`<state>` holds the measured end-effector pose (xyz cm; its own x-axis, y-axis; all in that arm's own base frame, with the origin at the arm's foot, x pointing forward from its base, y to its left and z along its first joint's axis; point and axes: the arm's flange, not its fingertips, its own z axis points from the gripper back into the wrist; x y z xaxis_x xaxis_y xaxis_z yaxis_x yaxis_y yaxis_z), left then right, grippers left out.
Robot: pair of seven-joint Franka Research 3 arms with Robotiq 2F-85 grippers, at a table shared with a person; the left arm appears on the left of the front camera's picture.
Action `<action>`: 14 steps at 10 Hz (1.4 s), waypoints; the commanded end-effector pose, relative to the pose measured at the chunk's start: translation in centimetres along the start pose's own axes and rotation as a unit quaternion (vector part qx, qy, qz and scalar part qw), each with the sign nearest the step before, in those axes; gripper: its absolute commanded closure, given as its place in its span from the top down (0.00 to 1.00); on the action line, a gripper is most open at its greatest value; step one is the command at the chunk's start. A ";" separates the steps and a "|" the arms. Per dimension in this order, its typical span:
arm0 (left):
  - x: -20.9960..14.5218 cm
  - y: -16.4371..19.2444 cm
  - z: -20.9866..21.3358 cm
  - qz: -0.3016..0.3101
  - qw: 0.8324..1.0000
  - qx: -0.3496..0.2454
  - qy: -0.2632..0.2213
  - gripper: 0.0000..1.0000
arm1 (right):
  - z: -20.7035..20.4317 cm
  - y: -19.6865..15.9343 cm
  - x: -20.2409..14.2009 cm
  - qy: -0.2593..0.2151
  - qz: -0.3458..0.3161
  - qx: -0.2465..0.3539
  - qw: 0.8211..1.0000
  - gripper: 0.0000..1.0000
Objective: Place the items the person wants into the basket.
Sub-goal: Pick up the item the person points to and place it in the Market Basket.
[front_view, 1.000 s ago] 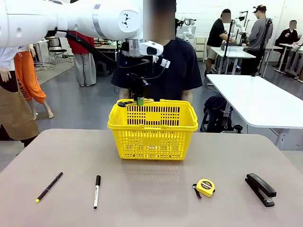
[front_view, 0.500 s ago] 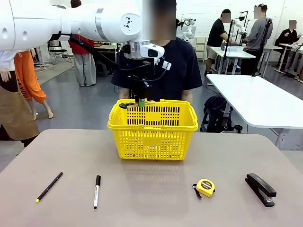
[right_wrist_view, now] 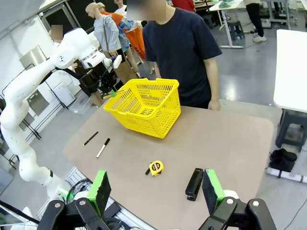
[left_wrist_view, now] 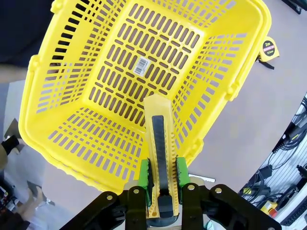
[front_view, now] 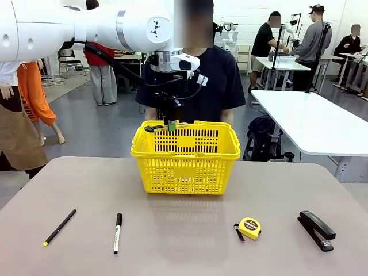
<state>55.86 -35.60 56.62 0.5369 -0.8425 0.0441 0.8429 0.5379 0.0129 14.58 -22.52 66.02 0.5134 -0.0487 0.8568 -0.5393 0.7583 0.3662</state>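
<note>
My left gripper hangs over the far left rim of the yellow basket, shut on the yellow-and-black utility knife. The left wrist view looks down past the knife into the basket, whose floor holds nothing. The thin black pen with a yellow tip lies at the table's front left. The long black stapler lies at the front right. My right gripper is open, high above the table's near right side. The person in the black T-shirt stands behind the basket.
A white marker with a black cap lies beside the pen. A round yellow tape measure sits left of the stapler. White tables and other people stand in the background right.
The left gripper with the knife shifted slightly right and down toward the basket rim about a second ago, then stayed still. Nothing else moved.
</note>
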 end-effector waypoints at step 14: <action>6.2 6.5 -8.2 -0.117 0.993 -0.025 -0.014 0.26 | -0.2 0.1 -0.1 -0.005 0.004 0.012 1.000 1.00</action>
<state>63.39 -36.87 47.79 0.3303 -0.9399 0.0866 0.9433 0.3319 0.0049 14.58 -22.52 66.02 0.5134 -0.0486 0.8568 -0.5393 0.7583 0.3662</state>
